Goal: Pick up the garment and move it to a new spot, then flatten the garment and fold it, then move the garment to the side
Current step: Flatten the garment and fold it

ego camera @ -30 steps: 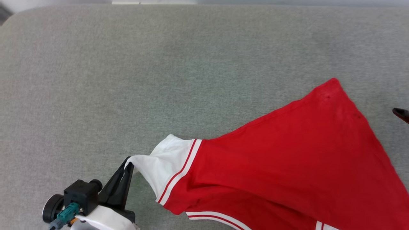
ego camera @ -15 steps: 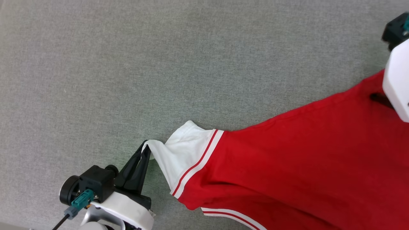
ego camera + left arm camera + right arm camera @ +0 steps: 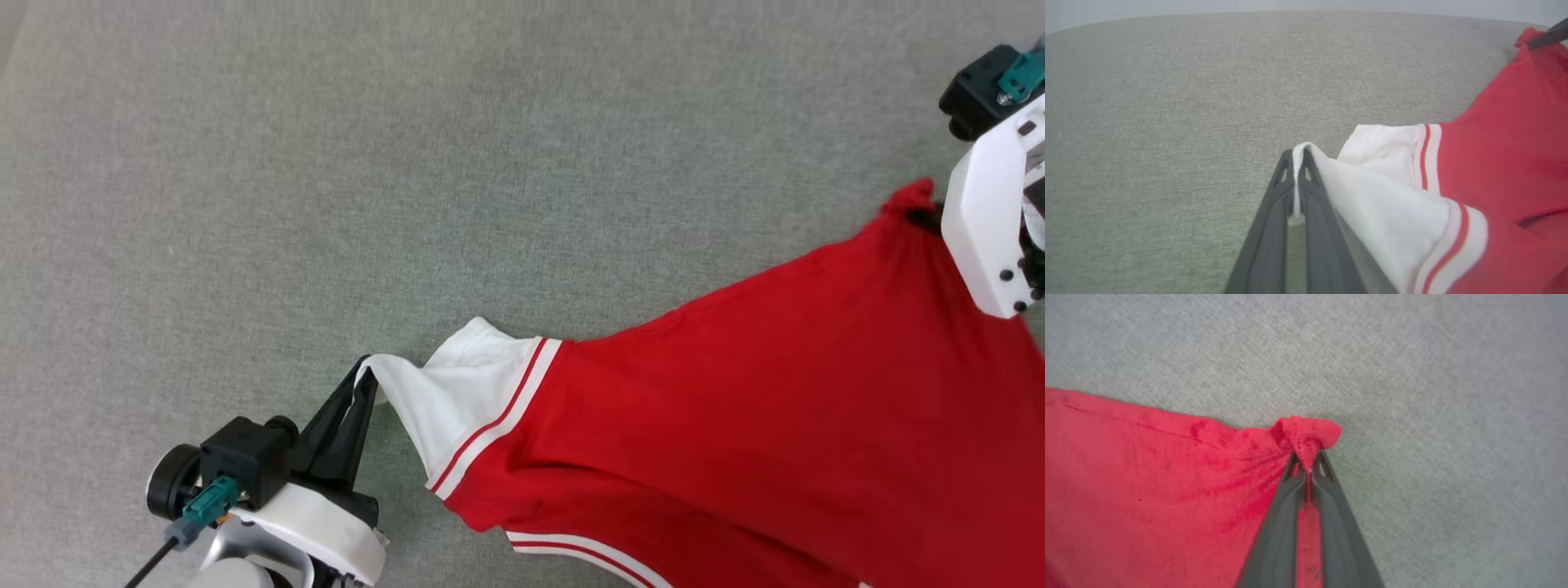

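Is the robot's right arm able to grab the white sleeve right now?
Probably not. The right gripper is shut on the red corner of the garment, well away, and the left gripper pinches the white sleeve.

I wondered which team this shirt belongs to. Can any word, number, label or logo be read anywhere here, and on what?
No readable text anywhere.
The garment: its visible side is plain red cloth with a white sleeve and red-and-white striped trim, no letters or numbers.
The grey surface under it: unmarked.
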